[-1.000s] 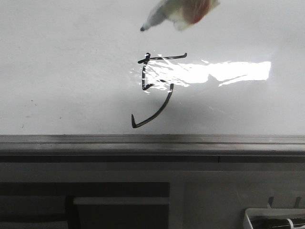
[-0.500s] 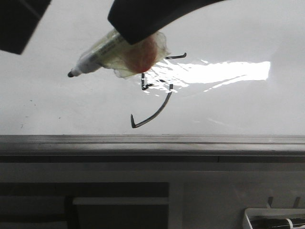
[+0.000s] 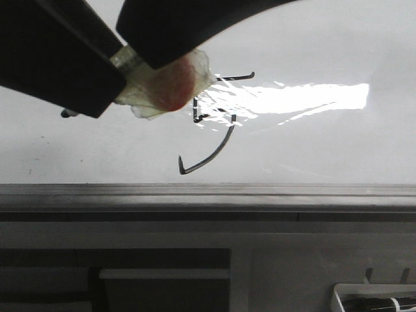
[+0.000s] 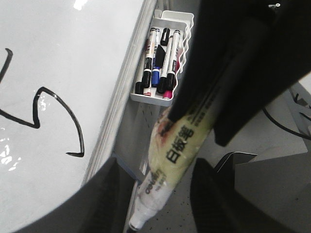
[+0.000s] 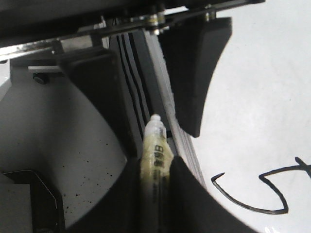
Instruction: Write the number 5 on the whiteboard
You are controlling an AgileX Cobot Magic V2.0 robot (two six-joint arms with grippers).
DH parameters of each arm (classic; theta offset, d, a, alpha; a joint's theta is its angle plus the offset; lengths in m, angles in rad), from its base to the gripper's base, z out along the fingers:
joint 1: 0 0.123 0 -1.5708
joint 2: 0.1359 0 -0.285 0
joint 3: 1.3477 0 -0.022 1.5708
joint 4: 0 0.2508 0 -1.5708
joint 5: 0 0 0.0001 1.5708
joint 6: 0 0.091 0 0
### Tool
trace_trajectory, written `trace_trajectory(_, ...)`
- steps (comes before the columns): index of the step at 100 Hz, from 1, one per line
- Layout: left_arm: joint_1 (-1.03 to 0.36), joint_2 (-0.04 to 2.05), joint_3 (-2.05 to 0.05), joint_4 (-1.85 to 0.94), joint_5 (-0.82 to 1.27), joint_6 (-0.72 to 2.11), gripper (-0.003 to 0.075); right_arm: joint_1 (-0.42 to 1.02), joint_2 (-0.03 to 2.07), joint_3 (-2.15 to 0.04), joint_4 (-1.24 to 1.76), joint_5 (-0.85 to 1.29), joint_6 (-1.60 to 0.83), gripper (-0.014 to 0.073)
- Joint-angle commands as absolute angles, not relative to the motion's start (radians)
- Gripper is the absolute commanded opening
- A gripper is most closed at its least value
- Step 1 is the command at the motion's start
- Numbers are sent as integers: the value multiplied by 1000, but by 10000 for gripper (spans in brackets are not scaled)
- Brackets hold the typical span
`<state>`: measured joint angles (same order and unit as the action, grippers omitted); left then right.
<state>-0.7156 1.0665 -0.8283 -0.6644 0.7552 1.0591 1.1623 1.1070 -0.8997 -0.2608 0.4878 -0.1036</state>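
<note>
The number 5 [image 3: 214, 146] is drawn in thin black strokes on the glossy whiteboard [image 3: 325, 39]; its top left is hidden behind the marker. My right gripper [image 5: 154, 165] is shut on a white marker [image 3: 162, 84] wrapped in yellowish tape with a red patch. It holds the marker in front of the board, left of the 5's top. My left gripper [image 4: 160, 194] is open, its two fingers standing wide on either side of the marker's front end [image 4: 180, 155], apart from it. The 5 also shows in the left wrist view [image 4: 73, 121] and the right wrist view [image 5: 252, 204].
A grey metal edge strip [image 3: 208, 192] runs along the board's lower edge. A white wire tray [image 4: 163, 63] with several markers hangs beside the board; its corner shows in the front view [image 3: 374, 296]. Bright glare lies across the board's middle.
The right gripper brought the marker down and to the left, off the 5. The left gripper has come in from the left and now straddles the marker's front end.
</note>
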Motion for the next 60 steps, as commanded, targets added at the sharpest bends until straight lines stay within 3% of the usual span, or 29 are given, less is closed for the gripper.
trace_trajectory(1, -723, 1067, -863, -669, 729, 1060, 225, 1165, 1088, -925, -270, 425, -119, -69)
trace_trajectory(25, -723, 1091, -863, -649, 745, 1060, 193, 1165, 1088, -925, -268, 416, -119, -69)
trace_trajectory(54, -723, 1091, -863, -649, 745, 1060, -13, 1165, 1088, -925, -259, 414, -119, -69)
trace_trajectory(60, -723, 1091, -863, -649, 743, 1060, -20, 1165, 1088, -925, -257, 414, -119, -69)
